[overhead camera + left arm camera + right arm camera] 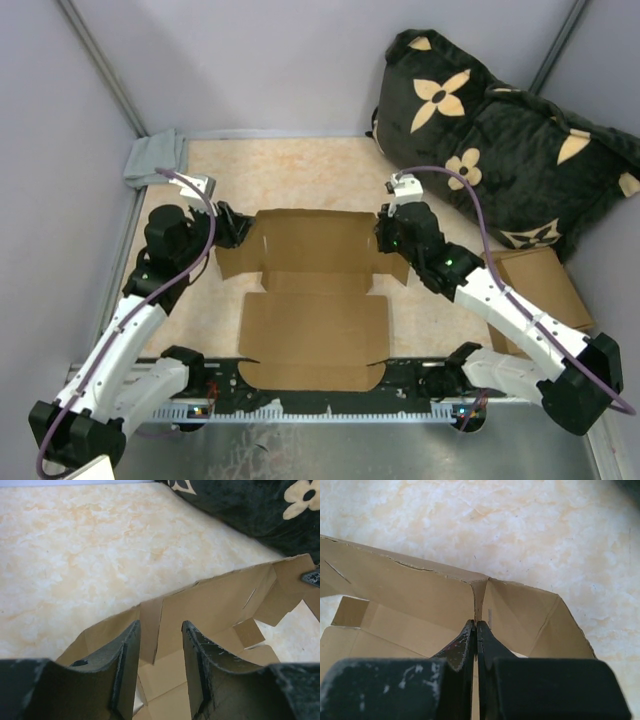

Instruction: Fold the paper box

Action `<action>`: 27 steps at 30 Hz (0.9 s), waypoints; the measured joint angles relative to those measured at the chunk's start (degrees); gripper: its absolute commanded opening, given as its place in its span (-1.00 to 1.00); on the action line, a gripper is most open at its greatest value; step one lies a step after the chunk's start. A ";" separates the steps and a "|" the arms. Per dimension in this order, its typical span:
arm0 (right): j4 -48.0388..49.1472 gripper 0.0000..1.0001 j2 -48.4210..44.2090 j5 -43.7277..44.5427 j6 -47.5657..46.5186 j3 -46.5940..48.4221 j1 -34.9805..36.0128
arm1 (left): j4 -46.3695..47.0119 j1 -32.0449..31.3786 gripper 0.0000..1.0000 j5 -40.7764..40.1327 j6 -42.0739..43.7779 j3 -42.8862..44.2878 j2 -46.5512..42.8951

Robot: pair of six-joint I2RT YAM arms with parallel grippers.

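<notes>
The paper box (315,322) lies open in the middle of the table, its far wall raised and its near panel flat. My left gripper (237,232) is at the box's far left corner. In the left wrist view it (161,626) is open, and an upright corner flap (151,630) stands between the fingers without being pinched. My right gripper (388,236) is at the far right corner. In the right wrist view it (476,625) is shut on the thin edge of the corner flap (481,595), where the back wall meets the side flap.
A black cushion with beige flowers (500,140) lies at the back right. A smaller brown cardboard piece (540,285) lies under my right arm. A grey cloth (155,158) sits in the back left corner. Grey walls close in the table.
</notes>
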 measured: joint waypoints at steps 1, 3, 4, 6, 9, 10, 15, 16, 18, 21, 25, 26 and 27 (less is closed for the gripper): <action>0.52 -1.00 0.00 0.57 0.04 -0.42 0.31 | -0.48 0.00 -0.11 -0.13 -0.11 0.00 0.20; 1.49 -1.00 -0.02 1.79 0.42 -1.16 0.61 | -1.31 0.00 -0.12 -0.48 -0.20 0.00 0.52; 1.90 -1.00 -0.02 2.16 0.50 -1.44 0.68 | -1.75 0.00 -0.12 -0.63 -0.26 0.00 0.70; 2.34 -1.00 -0.02 2.80 0.68 -1.79 0.90 | -3.02 0.00 -0.13 -0.92 -0.55 0.00 1.01; 2.69 -1.00 -0.02 3.41 0.96 -1.84 1.29 | -4.55 0.00 -0.14 -1.27 -0.79 0.00 1.25; 2.73 -1.00 -0.02 3.50 0.96 -1.84 1.40 | -4.87 0.00 -0.14 -1.33 -0.85 0.00 1.29; 2.73 -1.00 -0.02 4.31 0.96 -1.84 2.16 | -6.05 0.00 -0.17 -1.60 -1.05 0.00 1.90; 2.73 -1.00 -0.04 4.52 0.94 -1.84 2.43 | -6.19 0.00 -0.18 -1.68 -1.05 0.00 2.08; 2.73 -1.00 -0.11 4.92 0.90 -1.84 2.89 | -6.49 0.00 -0.19 -1.90 -1.05 0.02 2.89; 2.62 -1.00 -0.28 5.64 0.83 -1.84 3.74 | -7.39 0.00 -0.24 -2.45 -1.05 0.24 4.63; 2.38 -1.00 -0.39 6.64 0.79 -1.84 4.66 | -8.09 0.00 -0.57 -2.86 -1.11 0.39 6.21; 2.29 -1.00 -0.39 6.91 0.79 -1.84 4.85 | -8.28 0.00 -0.66 -2.95 -1.18 0.44 6.38; 2.21 -0.98 -0.39 7.13 0.79 -1.84 5.05 | -8.35 0.00 -0.78 -2.97 -1.25 0.46 6.51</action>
